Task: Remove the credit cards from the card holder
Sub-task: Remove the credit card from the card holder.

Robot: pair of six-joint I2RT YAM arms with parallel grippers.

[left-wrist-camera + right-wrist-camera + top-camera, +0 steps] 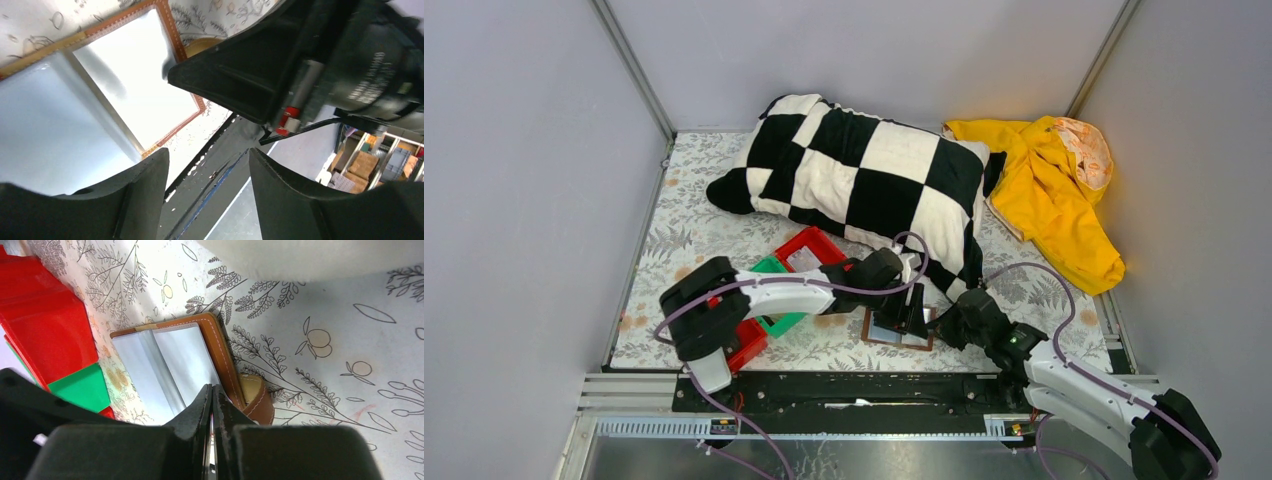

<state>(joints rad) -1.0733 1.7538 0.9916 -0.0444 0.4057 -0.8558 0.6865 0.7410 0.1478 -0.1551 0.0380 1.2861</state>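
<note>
Open holder (170, 360) lying flat; left gripper (207, 165) spread wide above it, nothing between; right gripper (212, 390) pressed together over its edge.

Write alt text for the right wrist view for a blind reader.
The right gripper, fingers pressed together, sits at an edge of the open brown card holder, which lies on a floral tablecloth. A red bin and green bin sit left.

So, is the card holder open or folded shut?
Open: the card holder lies spread flat, both pale shiny inner faces turned up.
</note>
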